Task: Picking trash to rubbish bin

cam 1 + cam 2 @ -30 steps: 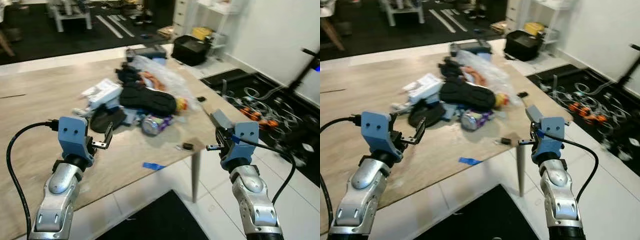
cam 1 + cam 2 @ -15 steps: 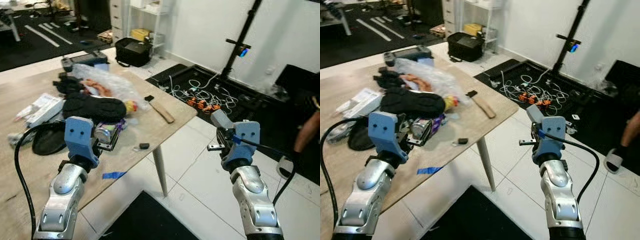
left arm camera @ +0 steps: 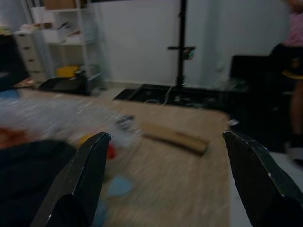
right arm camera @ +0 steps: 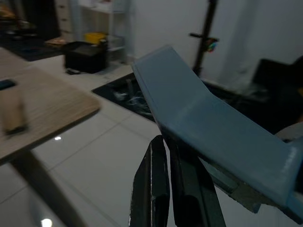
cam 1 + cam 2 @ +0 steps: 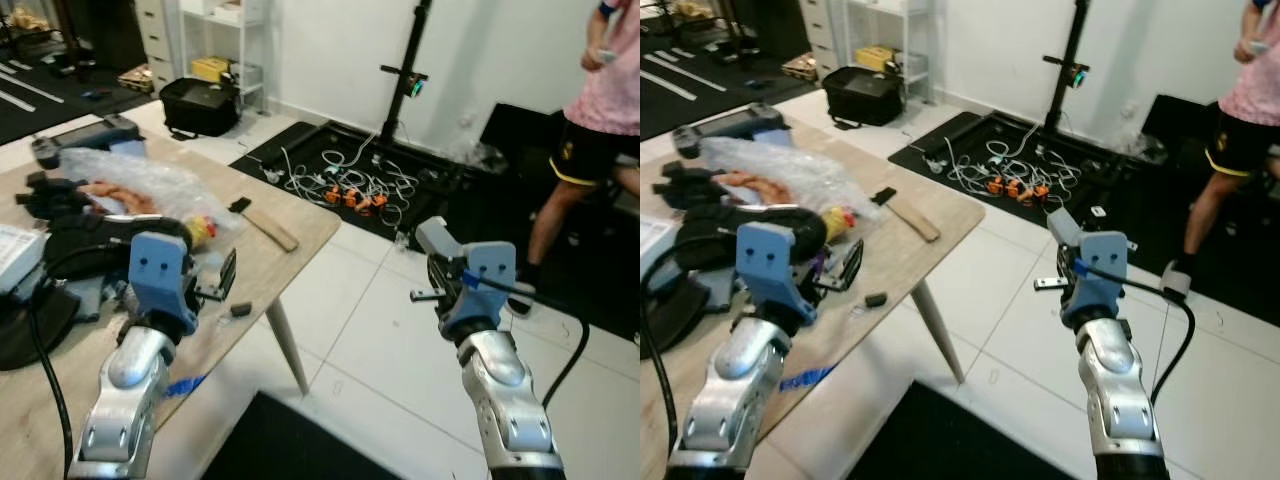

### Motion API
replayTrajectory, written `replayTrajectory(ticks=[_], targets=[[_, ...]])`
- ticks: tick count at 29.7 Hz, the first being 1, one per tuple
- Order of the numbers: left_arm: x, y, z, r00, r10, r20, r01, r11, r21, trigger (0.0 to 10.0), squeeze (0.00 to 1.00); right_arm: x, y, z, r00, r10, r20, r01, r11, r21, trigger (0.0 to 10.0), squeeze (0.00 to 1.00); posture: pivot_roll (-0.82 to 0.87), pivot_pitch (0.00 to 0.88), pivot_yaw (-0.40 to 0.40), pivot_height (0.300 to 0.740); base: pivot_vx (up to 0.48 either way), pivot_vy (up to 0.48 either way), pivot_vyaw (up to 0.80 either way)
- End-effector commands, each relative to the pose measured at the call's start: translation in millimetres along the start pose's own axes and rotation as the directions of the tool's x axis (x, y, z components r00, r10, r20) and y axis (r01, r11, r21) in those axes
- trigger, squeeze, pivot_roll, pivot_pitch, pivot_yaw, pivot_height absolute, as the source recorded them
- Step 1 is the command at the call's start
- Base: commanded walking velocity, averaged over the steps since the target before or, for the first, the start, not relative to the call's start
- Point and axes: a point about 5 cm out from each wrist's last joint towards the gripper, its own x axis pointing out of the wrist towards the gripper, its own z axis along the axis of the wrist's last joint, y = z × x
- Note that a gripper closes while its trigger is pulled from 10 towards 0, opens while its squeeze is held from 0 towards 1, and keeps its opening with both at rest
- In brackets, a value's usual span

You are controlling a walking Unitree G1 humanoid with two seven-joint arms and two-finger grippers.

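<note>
To our right we see open white tile floor (image 5: 380, 330), hemmed at the far side by a tangle of cables (image 5: 345, 188), a black stand (image 5: 400, 90) and a standing person (image 5: 590, 140), while on our left the cluttered wooden table (image 5: 290, 235) blocks passage.

Trash (image 5: 120, 200) lies heaped on the wooden table — crumpled clear plastic, black items, wrappers.

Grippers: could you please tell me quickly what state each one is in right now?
Left gripper: open, holding nothing, above the wooden table.
Right gripper: shut, holding nothing, held over the floor.
</note>
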Motion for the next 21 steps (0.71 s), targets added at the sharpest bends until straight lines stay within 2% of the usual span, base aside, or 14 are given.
replayTrajectory(ticks=[1, 21], targets=[[-0.9, -1.1, -1.8, 1.000, -0.002, -0.005, 0.002, 1.000, 0.001, 10.0, 0.00, -1.2, 2.4, -1.3, 1.000, 0.007, -0.003, -0.007, 1.000, 0.011, 10.0, 0.00, -0.03, 0.043, -0.063, 0.740, 0.000, 0.000, -0.60], [-0.9, -2.8, -2.9, 1.000, -0.003, -0.011, 0.003, 1.000, 0.003, 10.0, 0.00, 1.1, 5.4, -0.8, 1.000, 0.013, -0.004, -0.013, 1.000, 0.019, 10.0, 0.00, -0.03, 0.055, -0.069, 0.740, 0.000, 0.000, -0.60]])
